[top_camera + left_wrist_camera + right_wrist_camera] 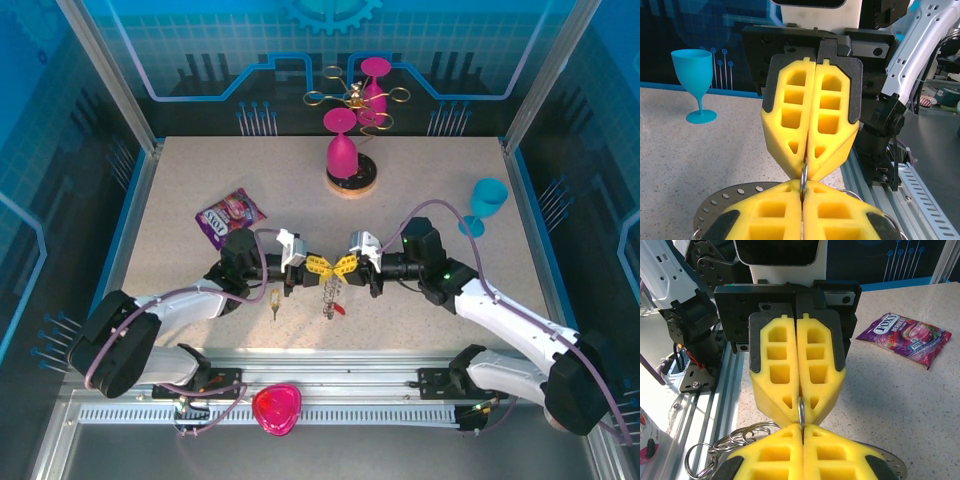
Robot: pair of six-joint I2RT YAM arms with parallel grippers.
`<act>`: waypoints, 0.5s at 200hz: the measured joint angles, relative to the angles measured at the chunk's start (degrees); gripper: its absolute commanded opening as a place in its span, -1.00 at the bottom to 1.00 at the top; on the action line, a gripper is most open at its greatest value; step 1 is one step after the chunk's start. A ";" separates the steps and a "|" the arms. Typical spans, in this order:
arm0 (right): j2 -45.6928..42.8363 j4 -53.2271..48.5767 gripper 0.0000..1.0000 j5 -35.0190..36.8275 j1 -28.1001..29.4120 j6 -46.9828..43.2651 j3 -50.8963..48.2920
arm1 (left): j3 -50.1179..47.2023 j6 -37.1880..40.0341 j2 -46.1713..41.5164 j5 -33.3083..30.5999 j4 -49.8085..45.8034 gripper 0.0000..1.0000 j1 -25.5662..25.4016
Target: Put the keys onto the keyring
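My left gripper (318, 266) and right gripper (346, 265) meet tip to tip at the table's middle front. Both are shut on the same small wire loop (803, 174) of the keyring. The keyring's flat grey plate (722, 202) shows under my left fingers (770, 212), with more wire loops (715, 442) bunched beside my right fingers (840, 455). From above, the keyring (329, 292) hangs below the two grippers with a red-headed key (342, 309) at its lower end. A yellow-headed key (275, 303) lies loose on the table, just left of it.
A purple candy packet (230, 215) lies behind the left arm. A blue goblet (487, 203) stands at the right. Two pink goblets hang upside down at the back, from a gold wire rack (355, 96) with a dark round base. A pink heart-shaped dish (276, 408) sits on the front rail.
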 measured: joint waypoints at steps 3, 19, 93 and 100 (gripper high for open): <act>0.00 -0.24 -1.00 0.00 0.02 -0.24 0.09 | 0.00 0.13 -0.02 -0.02 -0.17 -0.68 -0.02; 0.37 -3.87 -1.00 0.66 0.26 -1.51 1.46 | 0.00 1.31 -0.13 -0.59 -2.10 -0.63 -0.07; 9.81 -31.23 -1.00 9.46 4.59 -11.74 19.54 | 3.45 9.16 -2.45 -1.81 -19.06 -0.68 -0.09; 10.82 -33.40 -1.00 10.40 5.07 -12.59 21.07 | 3.56 9.55 -2.54 -1.92 -20.00 -0.69 -0.11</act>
